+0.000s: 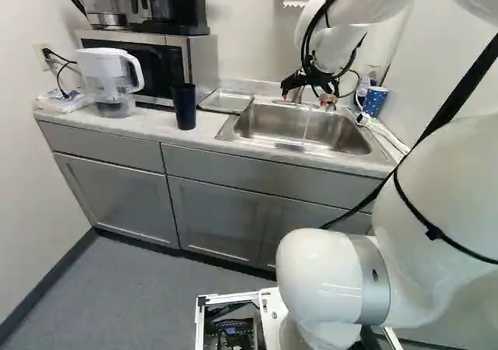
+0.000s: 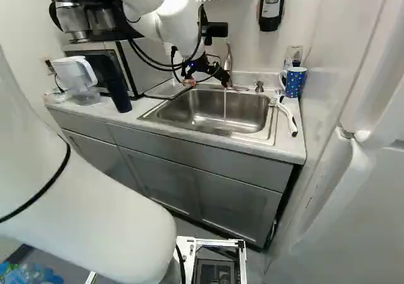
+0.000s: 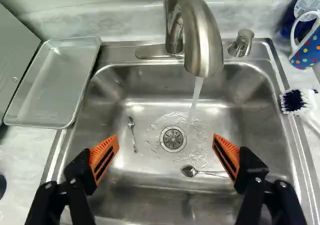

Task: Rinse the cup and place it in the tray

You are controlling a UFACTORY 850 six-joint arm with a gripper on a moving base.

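Wrist view: the tool [image 3: 166, 147] gapes wide, empty, above the sink [image 3: 107, 92].

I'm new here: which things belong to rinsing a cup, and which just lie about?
Job: rectangular steel sink, running silver tap, shallow metal tray; perhaps dotted blue mug or tall dark tumbler.

Lying about: silver fork, silver spoon, white-handled brush, white pitcher.

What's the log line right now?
pincer open over sink | water running | dark tumbler, spotted mug on counter | tray beside sink | nothing gripped
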